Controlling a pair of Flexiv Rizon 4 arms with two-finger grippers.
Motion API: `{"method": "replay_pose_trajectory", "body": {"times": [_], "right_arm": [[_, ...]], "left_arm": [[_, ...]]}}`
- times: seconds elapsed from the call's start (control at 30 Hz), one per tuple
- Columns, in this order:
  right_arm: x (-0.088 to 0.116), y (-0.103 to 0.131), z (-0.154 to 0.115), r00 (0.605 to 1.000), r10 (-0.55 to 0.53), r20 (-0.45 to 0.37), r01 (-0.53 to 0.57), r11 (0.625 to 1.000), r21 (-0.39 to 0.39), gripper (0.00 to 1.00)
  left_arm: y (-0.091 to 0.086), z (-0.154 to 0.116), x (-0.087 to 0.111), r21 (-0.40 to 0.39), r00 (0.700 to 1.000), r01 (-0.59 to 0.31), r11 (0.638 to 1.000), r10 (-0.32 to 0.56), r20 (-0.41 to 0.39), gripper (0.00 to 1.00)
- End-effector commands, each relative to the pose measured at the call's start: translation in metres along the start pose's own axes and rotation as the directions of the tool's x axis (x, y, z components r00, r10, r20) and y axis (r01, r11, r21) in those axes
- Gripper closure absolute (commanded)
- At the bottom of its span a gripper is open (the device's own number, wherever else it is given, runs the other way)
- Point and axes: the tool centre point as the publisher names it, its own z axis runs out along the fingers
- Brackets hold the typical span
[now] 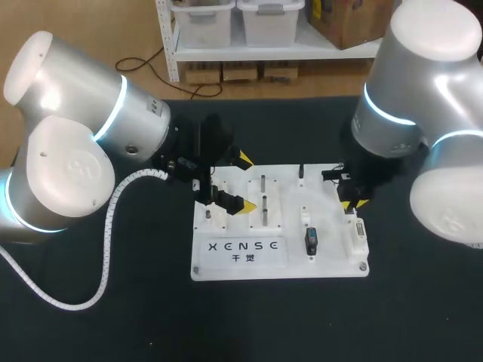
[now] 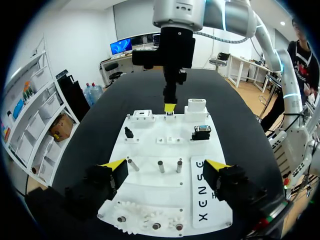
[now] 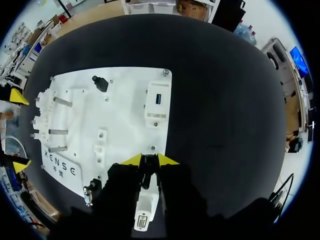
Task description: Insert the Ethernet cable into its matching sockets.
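Ethernet socket (image 3: 143,214) under right end effector (image 3: 150,160), grip unclear; left end effector (image 2: 166,165) wide open.

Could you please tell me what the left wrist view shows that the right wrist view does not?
Only the left wrist view shows the right arm above the far edge of the white board. Only the right wrist view shows the blue port in a white socket block. Both show the board, its three metal pegs, the right claw and the open left claw, though the right wrist view catches just its yellow tips.
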Motion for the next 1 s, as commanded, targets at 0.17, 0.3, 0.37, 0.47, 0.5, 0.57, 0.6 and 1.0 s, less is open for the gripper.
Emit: {"method": "replay_pose_trajectory", "body": {"times": [0.17,0.3,0.37,0.47,0.5,0.57,0.6,1.0], "right_arm": [[-0.001,0.002,0.010,1.000,0.002,-0.002,-0.002,1.000,-0.007,1.00],[-0.001,0.004,0.012,1.000,-0.003,-0.001,0.003,1.000,-0.008,1.00],[0.000,0.004,0.014,1.000,-0.005,-0.004,0.005,1.000,-0.006,1.00],[0.002,0.003,0.016,1.000,-0.006,-0.006,0.006,1.000,-0.003,1.00],[0.003,0.003,0.016,1.000,-0.007,-0.007,0.007,1.000,-0.003,1.00],[0.003,0.002,0.018,1.000,-0.006,-0.008,0.006,1.000,-0.002,1.00],[0.003,0.002,0.018,1.000,-0.006,-0.008,0.006,1.000,-0.002,1.00],[0.001,0.001,0.015,1.000,0.003,-0.004,-0.003,1.000,0.000,0.32]], "left_arm": [[0.001,0.001,-0.001,0.001,1.000,0.001,1.000,-0.001,-0.006,0.00],[0.001,0.001,-0.001,0.001,1.000,0.001,1.000,-0.001,-0.006,0.00],[0.001,0.001,-0.001,0.001,1.000,0.001,1.000,-0.001,-0.006,0.00],[0.001,0.001,-0.001,0.001,1.000,0.001,1.000,-0.001,-0.006,0.00],[0.001,0.001,-0.001,0.001,1.000,0.001,1.000,-0.001,-0.006,0.00],[0.001,0.001,-0.001,0.001,1.000,0.001,1.000,-0.001,-0.006,0.00],[0.001,0.001,-0.001,0.001,1.000,0.001,1.000,-0.001,-0.006,0.00],[0.001,0.001,-0.001,0.001,1.000,0.001,1.000,-0.001,-0.006,0.00]]}}
